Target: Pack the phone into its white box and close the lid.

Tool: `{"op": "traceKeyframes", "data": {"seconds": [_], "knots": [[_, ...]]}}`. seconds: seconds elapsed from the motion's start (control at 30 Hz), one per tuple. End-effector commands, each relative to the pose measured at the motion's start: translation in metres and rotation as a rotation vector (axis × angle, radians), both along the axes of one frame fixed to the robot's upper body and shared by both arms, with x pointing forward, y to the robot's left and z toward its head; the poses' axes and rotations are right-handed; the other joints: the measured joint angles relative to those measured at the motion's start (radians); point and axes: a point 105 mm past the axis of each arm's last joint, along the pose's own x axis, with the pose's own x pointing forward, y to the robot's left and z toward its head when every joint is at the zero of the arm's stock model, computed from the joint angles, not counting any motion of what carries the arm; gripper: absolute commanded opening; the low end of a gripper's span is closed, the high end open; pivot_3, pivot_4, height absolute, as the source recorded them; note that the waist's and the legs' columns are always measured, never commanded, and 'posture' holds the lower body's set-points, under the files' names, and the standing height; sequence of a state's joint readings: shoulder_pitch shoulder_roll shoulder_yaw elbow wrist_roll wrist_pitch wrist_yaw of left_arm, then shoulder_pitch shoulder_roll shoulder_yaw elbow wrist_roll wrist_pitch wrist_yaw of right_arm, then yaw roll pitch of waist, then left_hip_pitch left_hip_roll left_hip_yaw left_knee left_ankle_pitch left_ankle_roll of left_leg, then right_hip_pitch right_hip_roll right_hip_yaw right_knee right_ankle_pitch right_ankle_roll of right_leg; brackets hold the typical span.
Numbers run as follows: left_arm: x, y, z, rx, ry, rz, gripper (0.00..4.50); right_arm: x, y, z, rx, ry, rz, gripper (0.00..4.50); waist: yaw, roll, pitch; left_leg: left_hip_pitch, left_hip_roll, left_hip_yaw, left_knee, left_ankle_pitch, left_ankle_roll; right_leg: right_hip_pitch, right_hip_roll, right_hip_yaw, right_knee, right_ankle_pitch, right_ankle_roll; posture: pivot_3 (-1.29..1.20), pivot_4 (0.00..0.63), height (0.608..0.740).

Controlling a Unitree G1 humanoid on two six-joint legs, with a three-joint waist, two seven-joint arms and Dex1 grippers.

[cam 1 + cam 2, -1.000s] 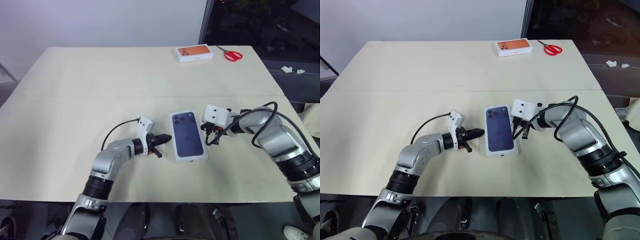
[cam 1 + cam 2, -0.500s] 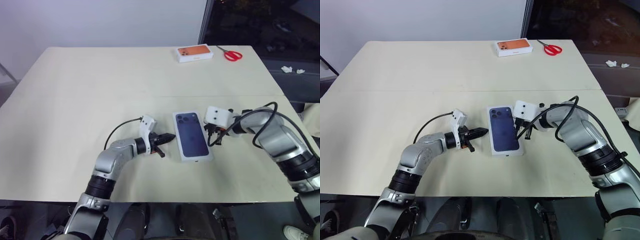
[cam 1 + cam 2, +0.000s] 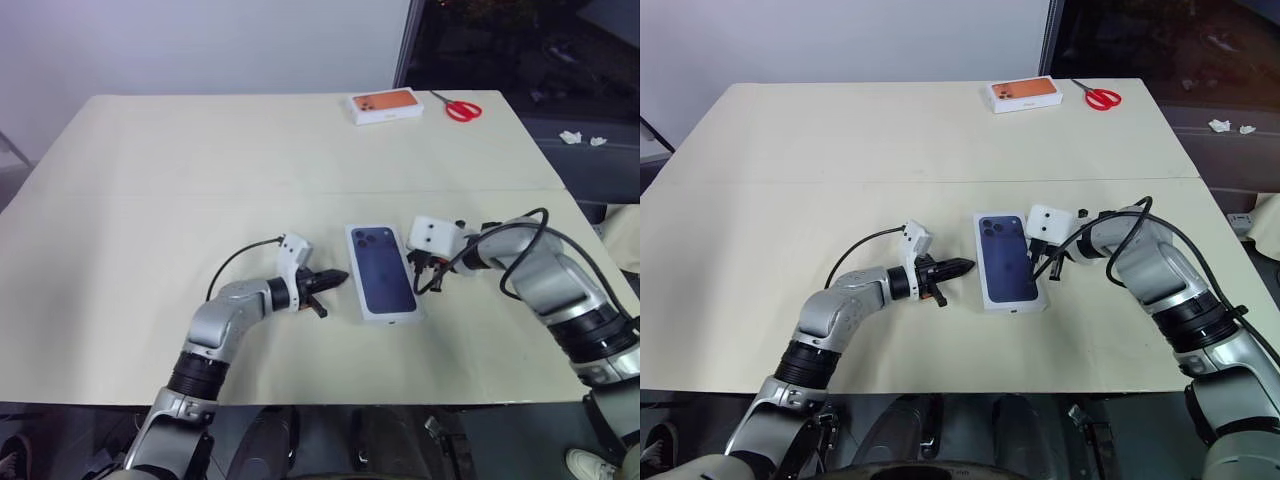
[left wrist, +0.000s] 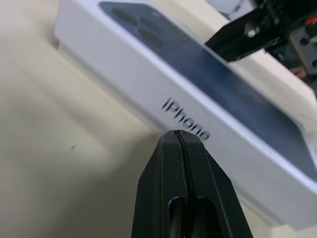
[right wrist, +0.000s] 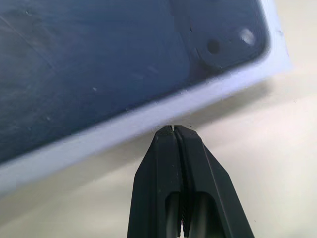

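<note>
My two arms flank the closed phone package on the cream table. The lid, its dark blue phone picture facing up, sits fitted over the white box, whose base peeks out as a thin white strip beneath the lid's lower edge in my left wrist view. The phone itself is out of sight; I take it to be inside, though I cannot confirm that from here.

My left gripper lies low over the table with its black fingers clenched together on nothing, tips just beside the lid's left long side, near the "iPhone" lettering printed there. My right gripper is likewise pressed shut and empty, angled down at the lid's right long edge; in my right wrist view its tips seem to meet the white border of the lid, but whether they touch is hard to tell.

At the table's far edge, well apart from all this, rest an orange-topped box and red scissors.
</note>
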State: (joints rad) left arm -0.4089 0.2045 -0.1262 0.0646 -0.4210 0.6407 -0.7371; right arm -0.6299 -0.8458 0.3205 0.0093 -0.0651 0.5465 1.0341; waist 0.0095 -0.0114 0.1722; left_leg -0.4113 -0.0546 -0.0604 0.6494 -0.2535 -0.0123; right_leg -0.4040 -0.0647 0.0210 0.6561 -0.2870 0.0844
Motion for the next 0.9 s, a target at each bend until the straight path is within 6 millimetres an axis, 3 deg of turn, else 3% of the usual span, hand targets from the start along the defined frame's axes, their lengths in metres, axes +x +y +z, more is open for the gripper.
{"op": "traceKeyframes", "data": {"seconds": [0.03,0.13,0.27,0.47,0.63,0.7,0.9], "knots": [[0.008,0.003,0.033,-0.065,-0.097,0.011,0.00,0.003,-0.002,0.035,0.101,-0.054,0.002,0.06,0.001,0.000,0.000,0.000,0.000,0.000,0.000,0.000,0.000,0.000,0.000,0.000,0.000,0.000,0.000,0.00,0.150,0.740],[0.011,0.004,0.039,-0.081,-0.109,0.016,0.00,0.002,-0.003,0.043,0.139,-0.054,0.001,0.06,0.002,0.000,0.000,0.000,0.000,0.000,0.000,0.000,0.000,0.000,0.000,0.000,0.000,0.000,0.000,0.00,0.150,0.740],[0.017,-0.015,0.050,-0.117,-0.147,-0.004,0.00,0.005,0.024,0.065,0.350,-0.097,0.035,0.06,0.002,0.000,0.000,0.000,0.000,0.000,0.000,0.000,0.000,0.000,0.000,0.000,0.000,0.000,0.000,0.00,0.150,0.740],[0.019,-0.037,0.030,-0.017,-0.152,-0.071,0.00,-0.005,0.036,0.035,0.284,-0.041,0.060,0.06,0.002,0.000,0.000,0.000,0.000,0.000,0.000,0.001,-0.002,0.000,0.000,0.000,0.000,0.000,0.000,0.00,0.150,0.740],[0.012,-0.027,-0.014,0.200,-0.114,-0.106,0.00,-0.018,0.033,-0.002,0.165,0.033,0.071,0.06,0.002,0.001,-0.001,0.000,0.000,0.000,0.000,0.000,0.000,0.000,0.000,0.000,0.001,0.000,0.000,0.00,0.150,0.740],[0.011,-0.023,-0.022,0.236,-0.100,-0.108,0.00,-0.023,0.033,-0.009,0.140,0.044,0.087,0.06,0.001,0.000,-0.003,0.004,0.000,0.000,0.000,0.000,0.001,0.005,0.001,0.000,0.000,0.000,0.000,0.00,0.150,0.740],[0.011,-0.020,-0.001,0.169,-0.114,-0.100,0.00,-0.023,0.035,0.010,0.230,0.053,0.076,0.06,0.001,-0.001,-0.004,0.010,0.001,0.000,0.000,-0.001,0.002,0.012,0.001,0.000,-0.002,0.000,0.000,0.00,0.150,0.740]]}}
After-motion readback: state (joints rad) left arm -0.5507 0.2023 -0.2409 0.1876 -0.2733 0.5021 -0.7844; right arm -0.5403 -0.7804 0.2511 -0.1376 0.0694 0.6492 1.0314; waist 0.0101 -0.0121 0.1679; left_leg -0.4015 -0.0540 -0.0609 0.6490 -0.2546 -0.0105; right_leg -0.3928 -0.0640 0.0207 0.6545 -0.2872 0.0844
